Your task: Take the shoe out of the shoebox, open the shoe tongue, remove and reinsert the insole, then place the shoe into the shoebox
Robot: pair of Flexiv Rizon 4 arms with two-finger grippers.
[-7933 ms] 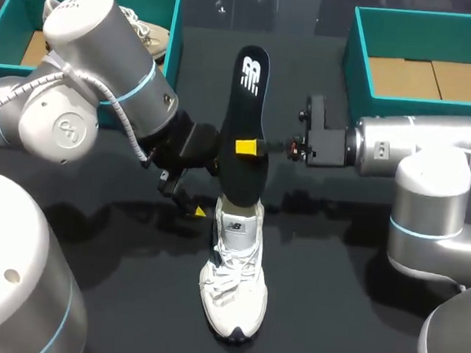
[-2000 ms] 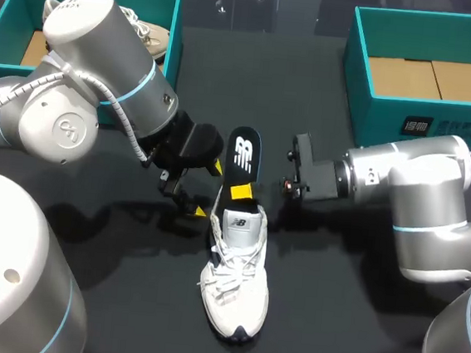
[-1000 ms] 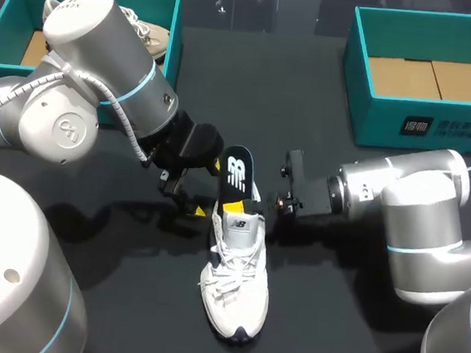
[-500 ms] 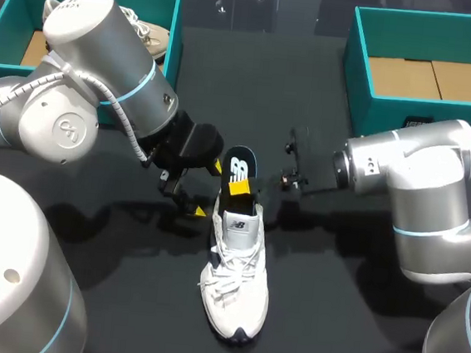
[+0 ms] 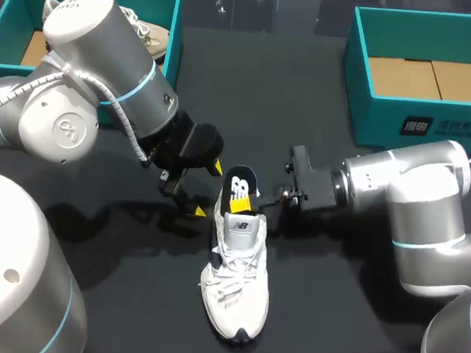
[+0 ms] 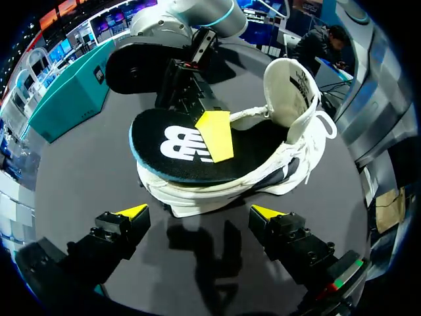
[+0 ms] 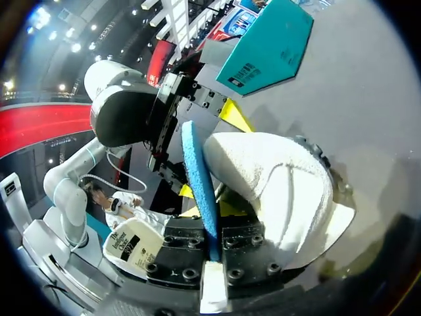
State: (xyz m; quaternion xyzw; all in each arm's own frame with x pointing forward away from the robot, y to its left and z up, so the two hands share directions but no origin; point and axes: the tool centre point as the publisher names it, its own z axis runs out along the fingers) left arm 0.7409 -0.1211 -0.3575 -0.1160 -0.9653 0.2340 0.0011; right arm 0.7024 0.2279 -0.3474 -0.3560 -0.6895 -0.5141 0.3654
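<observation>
At the shoe (image 5: 235, 281), right gripper (image 5: 239, 204) pinches insole (image 5: 239, 178).

Heel of shoe (image 5: 236, 277) flanked by left gripper (image 5: 208, 190), right gripper (image 5: 241, 200); insole (image 5: 239, 179) juts above; toe end approachable

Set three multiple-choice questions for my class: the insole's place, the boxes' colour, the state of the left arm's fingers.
1. Where is the insole? A in a box; B partly inside the white shoe; C flat on the table.
2. What colour are the boxes? A red; B teal; C white.
3. The left arm's fingers are: A open; B shut on the shoe; C shut on the insole.
B: its end sticks up from the shoe. B: teal walls. A: tips apart, gripping nothing.
</observation>
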